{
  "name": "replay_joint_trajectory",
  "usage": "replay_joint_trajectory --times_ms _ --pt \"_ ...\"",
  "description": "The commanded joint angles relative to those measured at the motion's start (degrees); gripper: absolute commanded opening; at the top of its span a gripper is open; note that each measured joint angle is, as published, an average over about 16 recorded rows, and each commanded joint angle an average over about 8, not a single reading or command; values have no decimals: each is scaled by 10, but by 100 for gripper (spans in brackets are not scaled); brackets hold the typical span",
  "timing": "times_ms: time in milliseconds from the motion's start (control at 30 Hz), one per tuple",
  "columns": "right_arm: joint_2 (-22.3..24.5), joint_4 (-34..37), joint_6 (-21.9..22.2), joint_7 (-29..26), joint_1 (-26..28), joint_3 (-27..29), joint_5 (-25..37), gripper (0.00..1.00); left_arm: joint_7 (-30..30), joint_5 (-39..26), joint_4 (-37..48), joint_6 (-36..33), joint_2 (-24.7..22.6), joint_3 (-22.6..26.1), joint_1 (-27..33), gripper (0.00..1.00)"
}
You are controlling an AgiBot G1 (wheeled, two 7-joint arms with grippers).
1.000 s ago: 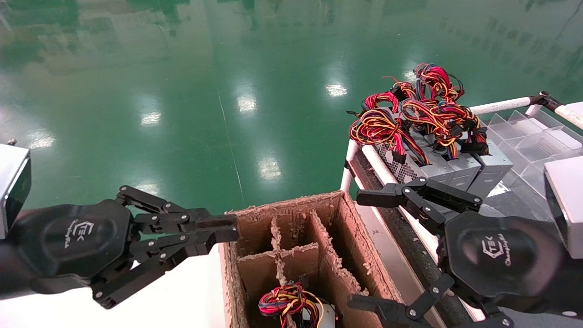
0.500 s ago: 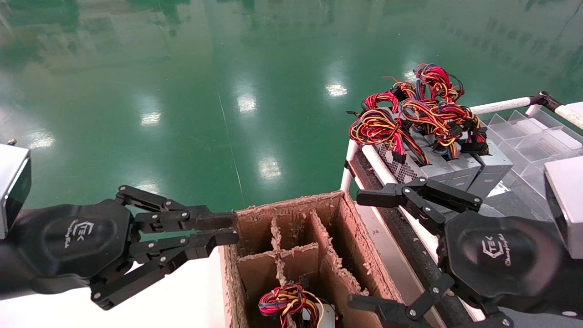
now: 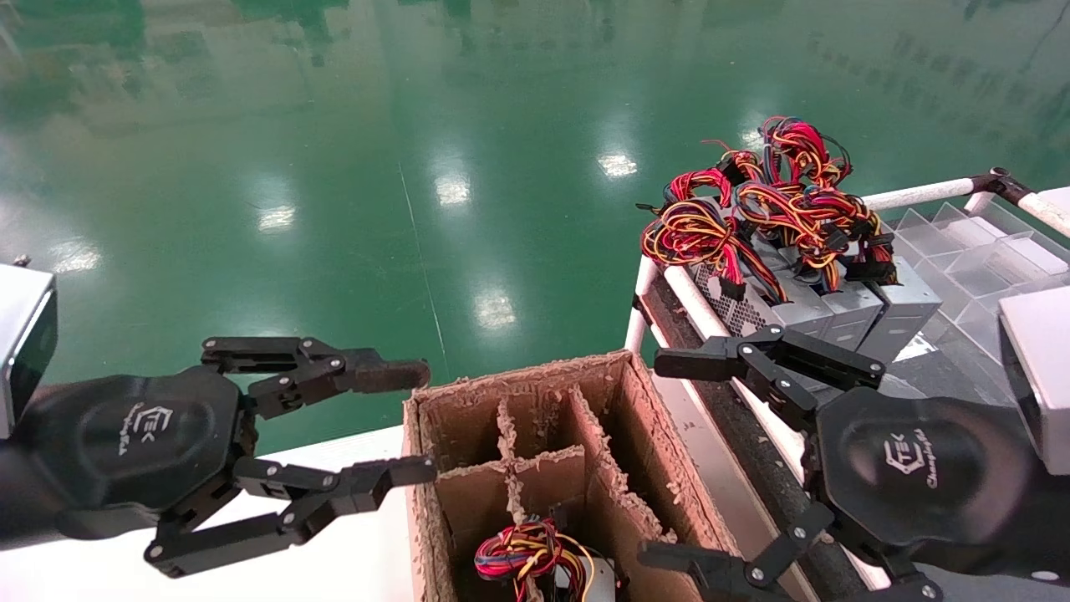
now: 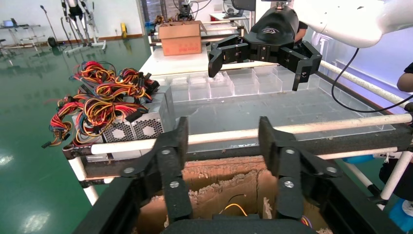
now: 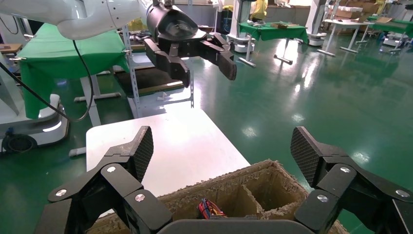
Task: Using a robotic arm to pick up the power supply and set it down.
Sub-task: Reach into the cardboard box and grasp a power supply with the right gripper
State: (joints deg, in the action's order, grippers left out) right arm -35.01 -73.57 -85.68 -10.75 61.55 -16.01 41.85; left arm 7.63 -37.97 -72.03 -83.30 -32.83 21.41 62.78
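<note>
Grey metal power supplies [image 3: 823, 305] sit in a row on the rack, wires on top, untouched. Right gripper [image 3: 669, 456] hangs spread wide just beside them; left gripper [image 3: 410, 422] released by the cardboard box [image 3: 635, 435]. Best straddle the nearest casing below the wires.

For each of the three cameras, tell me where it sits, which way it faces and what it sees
Head view: sits high on the robot, looking forward and down at the divided cardboard box; left pincer and right pincer both show, open.
Left wrist view: behind the left pincer, facing across the box toward the power supplies on the rack, the right pincer beyond.
Right wrist view: behind the right pincer, facing the white table, the left pincer beyond.
Shared: both wrist views show the box and the opposite pincer.
</note>
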Motion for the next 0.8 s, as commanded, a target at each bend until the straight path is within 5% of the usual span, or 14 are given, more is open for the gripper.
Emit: replay_joint_trajectory --times_ms 33,800 --pt "0 0 0 0 0 0 0 100 0 0 0 0 0 0 0 100" --pt "-1 13 4 -2 -1 -14 29 100 0 0 0 0 0 0 0 100"
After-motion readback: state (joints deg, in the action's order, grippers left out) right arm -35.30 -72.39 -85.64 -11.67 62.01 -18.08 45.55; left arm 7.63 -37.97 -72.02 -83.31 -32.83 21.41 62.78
